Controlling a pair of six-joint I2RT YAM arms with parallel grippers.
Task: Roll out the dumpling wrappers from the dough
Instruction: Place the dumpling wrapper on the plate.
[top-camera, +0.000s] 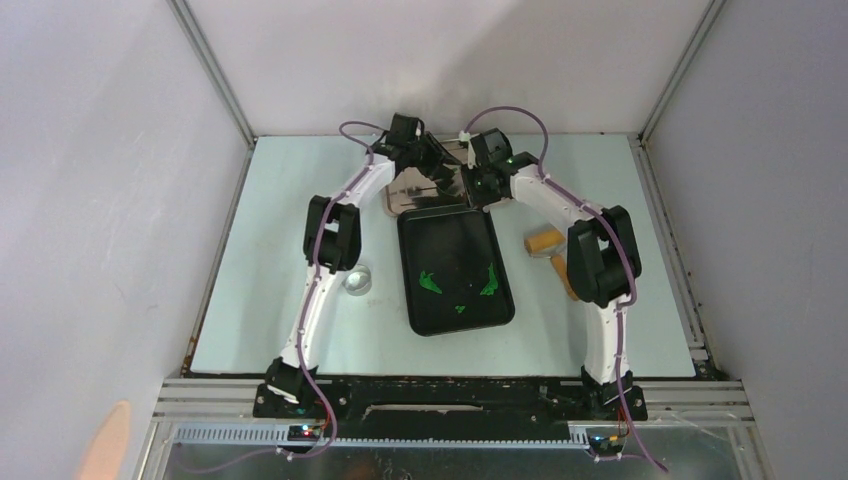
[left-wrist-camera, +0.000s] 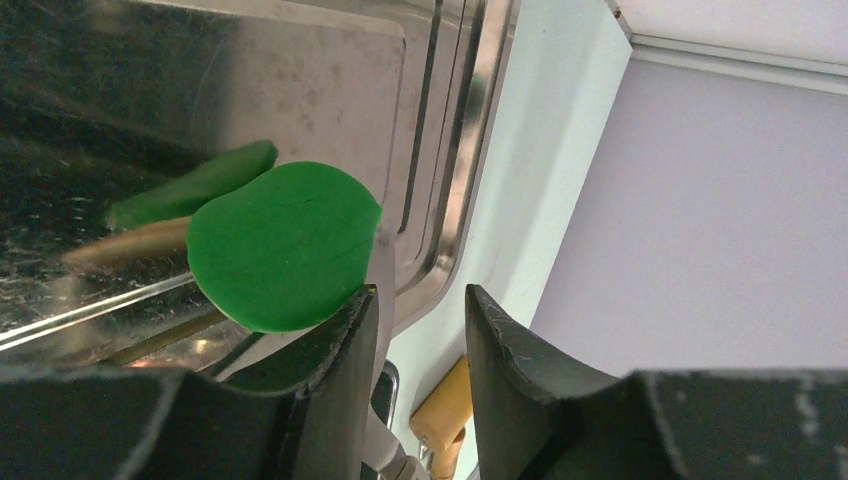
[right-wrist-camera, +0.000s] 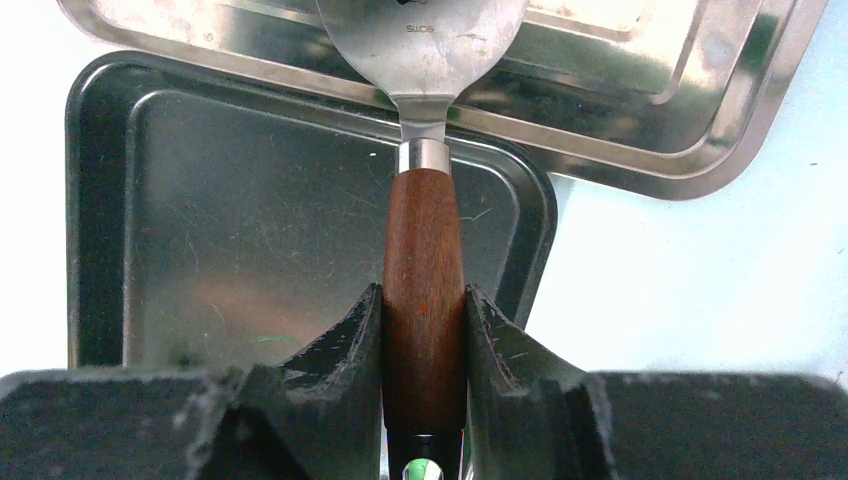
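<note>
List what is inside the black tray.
Three jagged green scraps lie in the black tray. The right gripper and its spatula cover part of its far end; nothing can be told there.

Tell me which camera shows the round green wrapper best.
The left wrist view: the green wrapper fills mid-frame, its round outline clear against the steel tray. In the top external view the arms cover that spot. The right wrist view shows the spatula and black tray, no wrapper.

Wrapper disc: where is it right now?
In the left wrist view, the wrapper disc lies against shiny metal by the steel tray, just off the left hand's fingertip, beyond the black tray.
</note>
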